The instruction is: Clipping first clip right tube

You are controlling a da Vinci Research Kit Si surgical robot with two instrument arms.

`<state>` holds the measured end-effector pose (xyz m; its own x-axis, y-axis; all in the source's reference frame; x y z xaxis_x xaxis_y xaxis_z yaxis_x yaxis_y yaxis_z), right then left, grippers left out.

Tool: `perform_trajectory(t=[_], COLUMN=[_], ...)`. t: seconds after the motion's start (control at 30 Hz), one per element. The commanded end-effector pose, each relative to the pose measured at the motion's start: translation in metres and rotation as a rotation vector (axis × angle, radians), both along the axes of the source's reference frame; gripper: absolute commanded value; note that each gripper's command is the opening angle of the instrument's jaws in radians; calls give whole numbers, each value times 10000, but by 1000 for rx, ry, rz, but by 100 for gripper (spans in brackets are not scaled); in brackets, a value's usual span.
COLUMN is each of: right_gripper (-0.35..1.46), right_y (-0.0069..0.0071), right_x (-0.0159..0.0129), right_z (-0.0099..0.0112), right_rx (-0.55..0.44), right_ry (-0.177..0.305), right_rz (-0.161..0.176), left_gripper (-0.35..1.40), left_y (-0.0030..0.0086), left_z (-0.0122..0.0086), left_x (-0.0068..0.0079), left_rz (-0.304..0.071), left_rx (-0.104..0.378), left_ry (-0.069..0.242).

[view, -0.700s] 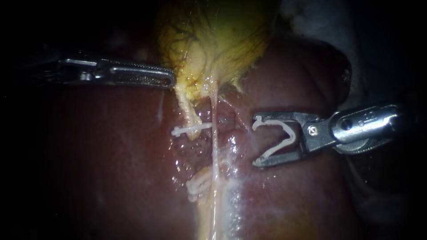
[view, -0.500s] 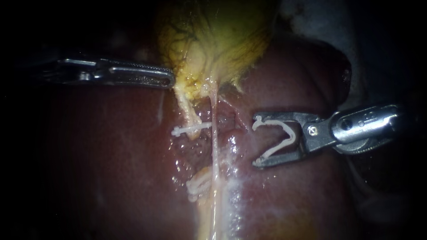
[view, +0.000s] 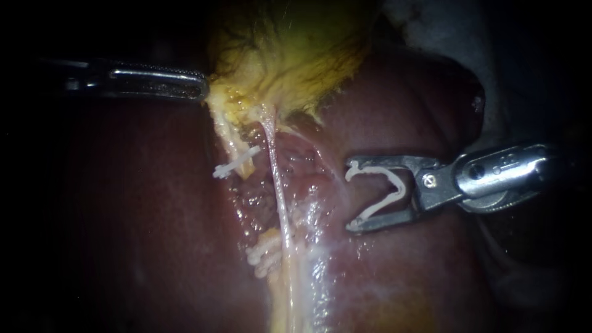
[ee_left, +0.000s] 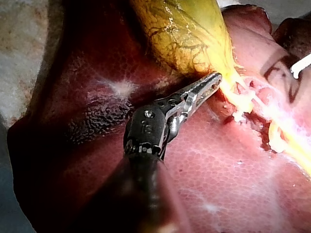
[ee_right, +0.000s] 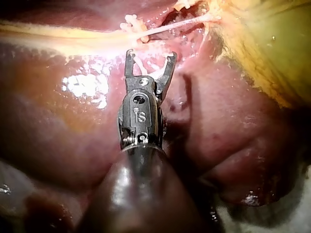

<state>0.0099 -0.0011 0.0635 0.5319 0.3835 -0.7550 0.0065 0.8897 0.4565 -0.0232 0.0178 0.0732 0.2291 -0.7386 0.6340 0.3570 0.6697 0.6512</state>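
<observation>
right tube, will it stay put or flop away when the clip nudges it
The right tube looks thread-thin and stretched straight below the gallbladder, so it would likely bow sideways rather than resist. Its wet sheen suggests it may slip along the open clip in the right instrument. Being so thin, it probably tears easily.

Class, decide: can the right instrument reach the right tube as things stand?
Probably yes: the right instrument, jaws holding an open clip, faces the right tube across bare liver; the left instrument, gripping the gallbladder, is out of the way.
</observation>
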Motion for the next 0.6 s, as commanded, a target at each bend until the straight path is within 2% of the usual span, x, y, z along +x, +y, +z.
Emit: perform_trajectory(t=[0.03,0.1,0.27,0.33,0.6], right_gripper=[55,54,54,54,54], right_y=[0,2,3,1,-17], right_x=[2,6,13,15,34], right_z=[3,8,27,36,74], right_rx=[47,118,220,247,318], right_ry=[15,13,59,63,50], right_rz=[-12,2,33,38,28], left_gripper=[-35,-35,-35,-35,-35], left_y=[-1,-1,-1,-1,-1], left_z=[2,3,3,3,3], left_x=[-1,-1,-1,-1,-1], left_rz=[-1,0,0,0,0], left_rx=[-1,-1,-1,-2,-2], left_ry=[1,1,1,1,1])
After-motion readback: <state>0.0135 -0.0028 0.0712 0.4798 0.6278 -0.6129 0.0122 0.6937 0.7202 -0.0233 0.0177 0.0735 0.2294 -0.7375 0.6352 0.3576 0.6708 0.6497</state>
